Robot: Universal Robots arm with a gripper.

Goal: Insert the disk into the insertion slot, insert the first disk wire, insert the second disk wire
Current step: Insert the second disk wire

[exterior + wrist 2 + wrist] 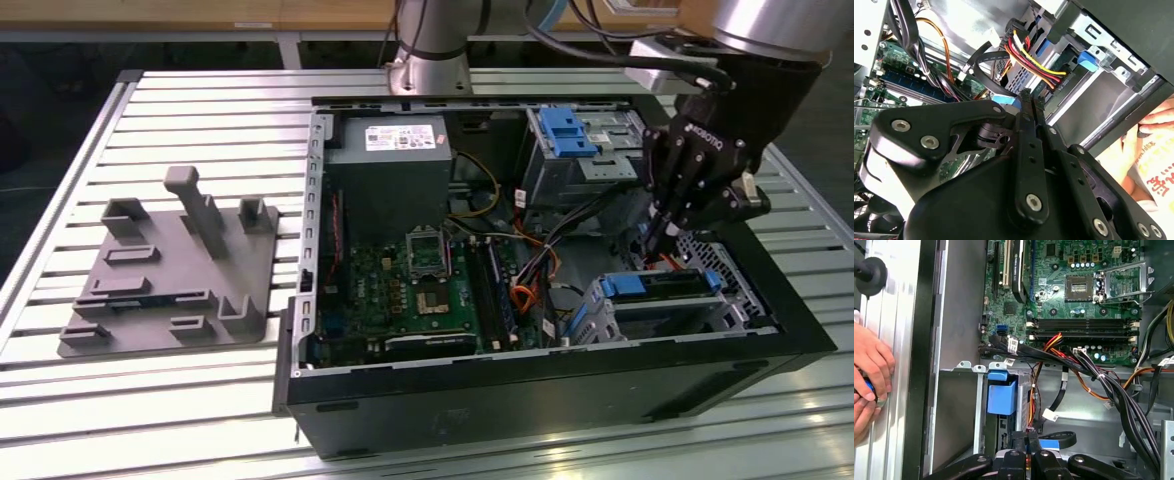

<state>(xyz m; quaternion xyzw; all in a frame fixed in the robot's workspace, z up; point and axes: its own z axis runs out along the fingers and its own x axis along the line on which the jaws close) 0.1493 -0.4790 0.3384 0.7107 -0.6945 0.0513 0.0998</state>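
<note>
Both fingers of the pincer (1031,95) are pressed together at the end of the red-and-yellow wire bundle (1029,54), close to the disk (663,284), which sits in the insertion slot (694,318) inside the computer case (534,400) on the tabletop (200,100).

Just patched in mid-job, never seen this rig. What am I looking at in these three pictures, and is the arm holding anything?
The exterior view, from a camera off the arm, shows a slatted metal table carrying an open computer case and, at the exterior view's left, a grey fixture plate. One robot arm reaches into the case; its black gripper hangs just above the disk, which sits in the insertion slot, a silver cage. Both wrist views come from cameras on the arm, looking past the gripper into the case. Its fingers are together beside a red, yellow and black wire bundle; whether they pinch a wire I cannot tell. A person's hand is over the table outside the case.
</note>
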